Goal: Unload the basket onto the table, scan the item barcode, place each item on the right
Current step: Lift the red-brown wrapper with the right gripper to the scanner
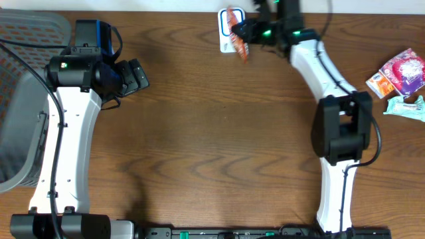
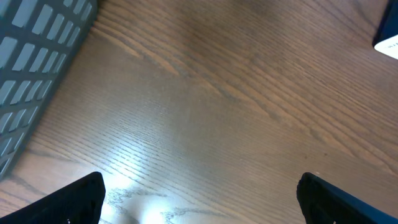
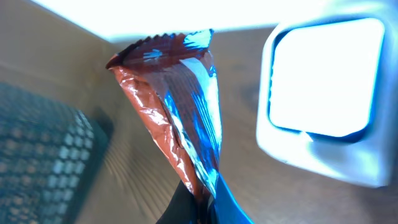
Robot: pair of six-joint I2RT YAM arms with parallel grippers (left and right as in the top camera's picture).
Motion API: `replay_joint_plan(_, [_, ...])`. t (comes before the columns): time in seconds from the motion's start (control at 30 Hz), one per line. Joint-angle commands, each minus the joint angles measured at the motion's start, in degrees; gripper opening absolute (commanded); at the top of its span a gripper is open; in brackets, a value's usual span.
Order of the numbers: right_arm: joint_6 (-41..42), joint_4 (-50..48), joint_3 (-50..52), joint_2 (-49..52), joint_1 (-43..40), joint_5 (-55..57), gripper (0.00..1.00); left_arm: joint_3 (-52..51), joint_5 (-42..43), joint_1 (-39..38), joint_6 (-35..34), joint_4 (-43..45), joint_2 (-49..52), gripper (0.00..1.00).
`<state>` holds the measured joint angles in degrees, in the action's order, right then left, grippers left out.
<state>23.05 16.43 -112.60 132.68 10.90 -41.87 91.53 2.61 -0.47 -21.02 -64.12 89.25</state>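
My right gripper [image 3: 205,208] is shut on an orange-red foil snack packet [image 3: 171,106], pinched at its lower end. In the overhead view the packet [image 1: 236,30] hangs over the white barcode scanner [image 1: 226,45] at the table's far edge, with the right gripper [image 1: 251,30] just right of it. The scanner's [image 3: 323,93] bright window fills the right of the wrist view, beside the packet. My left gripper [image 1: 136,76] is open over bare wood at the left, its two fingertips [image 2: 74,199] far apart with nothing between them.
A grey mesh basket [image 1: 23,99] stands at the left table edge and shows in the left wrist view [image 2: 31,62]. Several snack packets [image 1: 402,76] lie at the right edge. The right arm [image 1: 342,126] reaches from the near edge to the far middle.
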Motion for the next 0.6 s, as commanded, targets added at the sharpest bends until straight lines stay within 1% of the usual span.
replay_joint_plan(0.0, [9.5, -4.8, -0.9, 1.5, -0.7, -8.3, 0.01, 0.5, -0.5, 0.1, -0.3, -0.2, -0.6, 0.98])
replay_joint_plan(0.03, [10.6, -6.0, -0.9, 1.8, -0.9, -8.5, 0.01, 0.5, -0.5, 0.1, -0.3, -0.2, -0.6, 0.98])
replay_joint_plan(0.07, [13.9, -9.7, -0.9, 3.0, -0.9, -8.6, 0.01, 0.5, -0.5, 0.1, -0.3, -0.2, -0.6, 0.98])
replay_joint_plan(0.17, [20.2, -16.3, -0.9, 5.1, -0.6, -8.7, 0.01, 0.5, -0.5, 0.1, -0.3, -0.2, -0.6, 0.98])
replay_joint_plan(0.33, [35.5, -32.6, -0.9, 10.8, -0.4, -8.7, 0.01, 0.5, -0.5, 0.1, -0.3, -0.2, -0.6, 0.98])
replay_joint_plan(0.4, [38.7, -38.0, -0.9, 12.8, -0.4, -8.9, 0.01, 0.5, -0.5, 0.1, -0.3, -0.2, -0.6, 0.98])
replay_joint_plan(0.47, [39.1, -45.9, -0.9, 14.7, -0.4, -10.9, 0.01, 0.5, -0.5, 0.1, -0.3, -0.2, -0.6, 0.98])
replay_joint_plan(0.57, [39.1, -47.3, -0.9, 15.1, -0.5, -11.2, 0.01, 0.5, -0.5, 0.1, -0.3, -0.2, -0.6, 0.98])
